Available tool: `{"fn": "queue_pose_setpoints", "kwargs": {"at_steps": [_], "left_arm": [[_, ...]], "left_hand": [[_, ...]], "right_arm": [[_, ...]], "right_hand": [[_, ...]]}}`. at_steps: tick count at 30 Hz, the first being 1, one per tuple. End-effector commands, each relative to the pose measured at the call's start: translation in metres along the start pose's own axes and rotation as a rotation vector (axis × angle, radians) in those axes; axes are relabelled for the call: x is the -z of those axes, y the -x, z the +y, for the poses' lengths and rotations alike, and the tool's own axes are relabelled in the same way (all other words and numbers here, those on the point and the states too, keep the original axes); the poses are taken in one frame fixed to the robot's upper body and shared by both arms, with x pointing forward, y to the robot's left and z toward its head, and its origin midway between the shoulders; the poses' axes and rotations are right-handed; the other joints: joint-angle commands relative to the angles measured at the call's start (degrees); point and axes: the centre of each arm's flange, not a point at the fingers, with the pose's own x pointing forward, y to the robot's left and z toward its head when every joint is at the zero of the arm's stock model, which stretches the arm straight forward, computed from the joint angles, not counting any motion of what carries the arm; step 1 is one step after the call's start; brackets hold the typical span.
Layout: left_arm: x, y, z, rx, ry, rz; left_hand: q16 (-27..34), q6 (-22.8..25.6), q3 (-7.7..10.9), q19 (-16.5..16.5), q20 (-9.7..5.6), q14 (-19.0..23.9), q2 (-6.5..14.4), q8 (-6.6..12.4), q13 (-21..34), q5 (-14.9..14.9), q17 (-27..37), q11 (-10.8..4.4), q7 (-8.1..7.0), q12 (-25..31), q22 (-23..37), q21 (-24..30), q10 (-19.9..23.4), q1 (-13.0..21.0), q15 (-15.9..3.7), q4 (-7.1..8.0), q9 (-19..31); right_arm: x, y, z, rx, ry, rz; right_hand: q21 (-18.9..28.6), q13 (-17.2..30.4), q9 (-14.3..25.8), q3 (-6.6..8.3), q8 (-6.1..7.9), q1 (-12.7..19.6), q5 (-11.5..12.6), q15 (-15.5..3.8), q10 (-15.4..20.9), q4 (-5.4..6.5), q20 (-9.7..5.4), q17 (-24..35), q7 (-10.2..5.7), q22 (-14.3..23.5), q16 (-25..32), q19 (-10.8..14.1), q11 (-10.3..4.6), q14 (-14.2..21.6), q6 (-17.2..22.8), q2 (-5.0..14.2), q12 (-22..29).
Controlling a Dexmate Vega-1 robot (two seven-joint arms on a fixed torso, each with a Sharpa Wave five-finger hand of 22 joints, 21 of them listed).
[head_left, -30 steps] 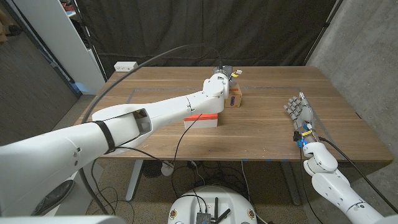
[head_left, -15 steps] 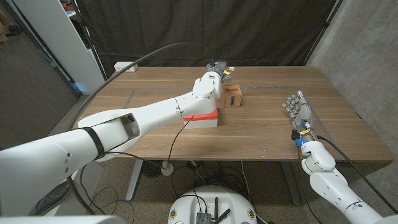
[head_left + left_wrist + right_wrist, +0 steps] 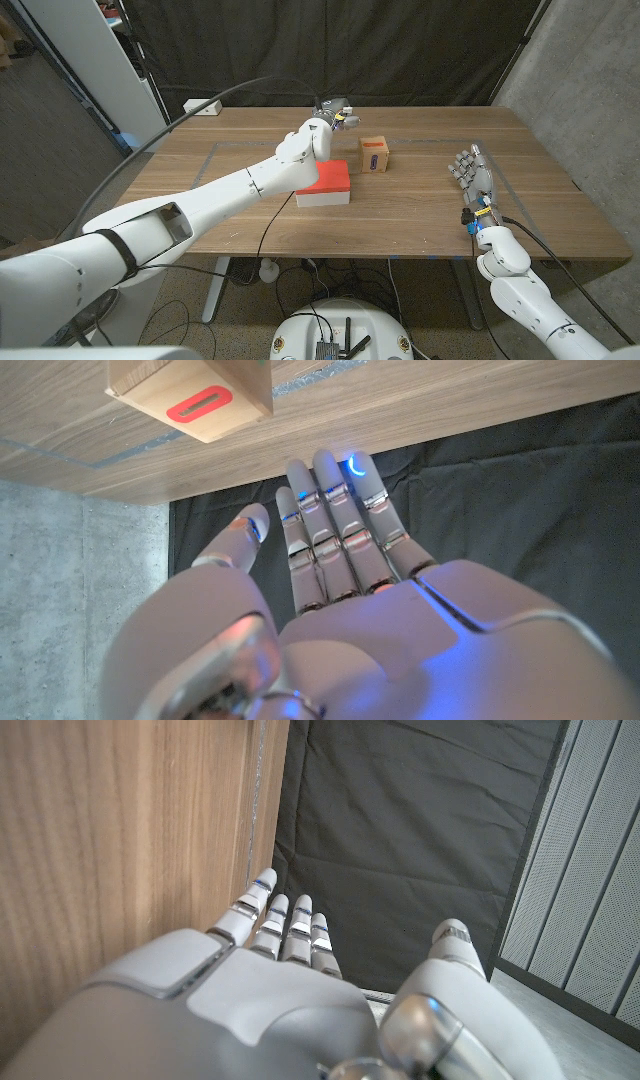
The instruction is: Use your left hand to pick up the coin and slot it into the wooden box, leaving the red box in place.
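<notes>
Wooden box (image 3: 374,154), slot (image 3: 198,403) upward.

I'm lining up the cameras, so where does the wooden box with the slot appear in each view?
Head view: the wooden box stands on the table's far middle, right of the red box.
Left wrist view: along the picture's top edge, beyond the left hand.
Right wrist view: I cannot find it.
Shared landmark: the box's red-ringed slot.
</notes>
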Motion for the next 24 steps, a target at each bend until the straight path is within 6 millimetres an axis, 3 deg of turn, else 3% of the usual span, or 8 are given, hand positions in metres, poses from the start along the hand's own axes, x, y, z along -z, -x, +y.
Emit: {"fn": "queue_pose_setpoints", "kwargs": {"at_steps": [1,5,11,13,17,24], "left_arm": [[0.048,0.042,0.015,-0.028,0.094,-0.002],[0.066,0.055,0.015,-0.019,0.145,-0.024],[0.095,0.072,0.008,-0.024,0.229,-0.062],[0.104,0.076,0.005,-0.029,0.253,-0.072],[0.121,0.084,0.0,-0.039,0.319,-0.088],[0.151,0.109,-0.012,-0.11,0.48,-0.102]], "left_hand": [[-5.8,-4.9,1.46,-4.6,1.46,-5.7,-0.9,-1.0,-0.4,-0.5,0.1,1.74,0.02,-4.5,-2.7,-2.6,-7.3,-1.8,-0.38,-1.0,-1.3],[-8.0,-5.7,2.03,-7.5,1.3,-7.2,-1.8,-0.86,-0.5,-0.6,-0.1,2.74,0.46,-6.1,-3.8,-4.8,-9.5,-2.3,-0.6,-1.36,-2.1],[-13.8,-11.6,0.59,-15.3,-2.19,-14.2,-5.1,-1.59,-1.0,-1.9,-0.1,4.71,1.21,-10.2,-4.5,-11.6,-15.0,-4.2,0.06,-1.28,-4.7],[-15.6,-14.1,-0.78,-17.5,-3.38,-16.9,-5.8,-1.83,-1.2,-2.5,0.0,5.11,1.51,-11.8,-4.5,-14.2,-17.3,-4.9,0.5,-1.1,-5.9],[-18.3,-18.6,-3.4,-20.7,-4.33,-20.4,-6.8,-1.89,-1.3,-3.2,0.1,6.09,1.77,-14.7,-4.5,-18.5,-21.6,-7.1,1.2,-0.42,-8.1],[-21.4,-22.5,-6.99,-21.7,-7.34,-23.6,-9.5,-1.83,-1.5,-3.9,0.1,6.2,1.99,-17.1,-4.5,-22.6,-25.0,-12.1,1.9,0.45,-10.2]], "right_arm": [[-0.001,0.001,0.024,-0.036,0.01,-0.043],[-0.002,0.0,0.032,-0.048,0.014,-0.049],[-0.003,-0.001,0.04,-0.081,0.04,-0.042],[-0.003,-0.002,0.043,-0.084,0.036,-0.034],[-0.005,-0.002,0.047,-0.094,0.044,-0.029],[-0.01,-0.001,0.052,-0.107,0.029,-0.04]], "right_hand": [[0.2,0.3,0.3,-0.18,0.21,0.3,-0.1,-0.16,0.3,-0.2,0.07,0.1,0.25,0.2,0.3,0.3,-0.05,0.5,0.5,0.0,0.1],[0.2,0.3,0.3,-0.19,0.23,0.3,-0.1,-0.12,0.3,-0.19,0.09,0.1,0.24,0.2,0.3,0.3,-0.01,0.5,0.6,-0.01,0.1],[0.1,0.2,0.3,-0.26,0.66,0.3,-0.1,-0.36,0.0,-0.18,-0.06,0.1,0.52,0.2,0.2,0.3,-0.14,0.3,2.0,-0.1,-0.1],[0.1,0.2,0.3,-0.28,0.68,0.3,-0.1,-0.38,0.0,-0.18,-0.13,0.1,0.85,0.2,0.1,0.3,-0.04,0.1,2.1,-0.12,-0.1],[0.0,0.1,0.2,-0.35,0.66,0.2,-0.1,-0.54,0.0,-0.18,-0.35,0.1,2.55,0.1,0.1,0.2,0.24,0.1,2.6,-0.2,-0.2],[0.0,0.0,0.2,-0.39,0.56,0.2,-0.1,-0.65,-0.4,-0.18,-0.66,0.0,2.43,0.1,0.0,0.2,0.27,-0.1,2.7,-0.25,-0.4]]}}
